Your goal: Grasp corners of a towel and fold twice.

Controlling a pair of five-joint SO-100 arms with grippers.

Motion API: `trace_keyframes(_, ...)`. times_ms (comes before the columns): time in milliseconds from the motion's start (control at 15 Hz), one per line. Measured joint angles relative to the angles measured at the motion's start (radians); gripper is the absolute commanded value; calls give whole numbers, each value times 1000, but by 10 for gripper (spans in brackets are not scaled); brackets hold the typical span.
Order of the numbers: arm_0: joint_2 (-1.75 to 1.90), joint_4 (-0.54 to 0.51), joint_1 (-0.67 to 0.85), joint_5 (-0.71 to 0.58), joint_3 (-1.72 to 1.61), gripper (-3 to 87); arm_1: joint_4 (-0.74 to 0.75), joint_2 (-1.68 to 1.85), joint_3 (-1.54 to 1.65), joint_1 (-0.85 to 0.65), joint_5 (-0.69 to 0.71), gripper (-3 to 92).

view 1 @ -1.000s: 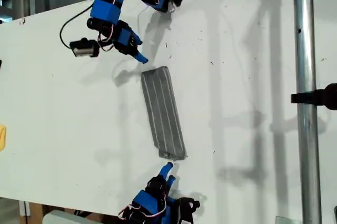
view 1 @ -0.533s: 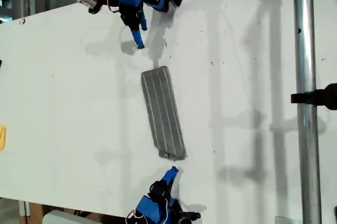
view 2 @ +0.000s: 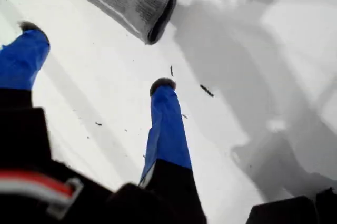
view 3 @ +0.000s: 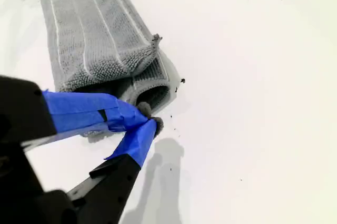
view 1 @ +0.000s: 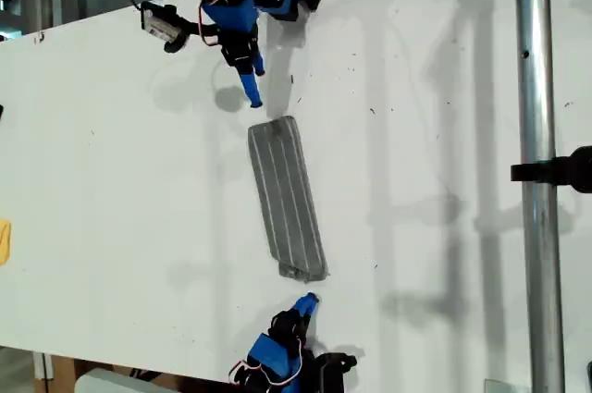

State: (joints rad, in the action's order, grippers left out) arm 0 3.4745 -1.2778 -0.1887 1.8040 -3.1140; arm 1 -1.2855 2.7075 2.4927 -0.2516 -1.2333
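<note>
The towel [view 1: 287,197] is lying folded into a narrow strip near the middle of the white worktop [view 1: 111,190], long edges running from the exterior view's top to its bottom. My first gripper [view 2: 97,58] is hovering just off one short end, jaws spread, gripping nothing. My second gripper [view 3: 149,120] is sitting just beside the other end, where layered edges are showing; jaws pressed together, empty. Bare worktop is lying open along both long edges.
</note>
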Motion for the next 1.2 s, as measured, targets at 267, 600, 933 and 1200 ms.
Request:
trace_keyframes(267,0,0,-2,6,0,-26,229,-311,20,-58,9,394)
trace_keyframes(600,0,0,-17,18,0,-26,518,-859,-115,-46,-29,389)
trace_keyframes(933,0,-5,-31,18,0,-26,650,-1241,-448,34,-100,287)
trace_keyframes(1200,0,-5,-57,37,0,-26,617,-1316,-555,44,-120,-2)
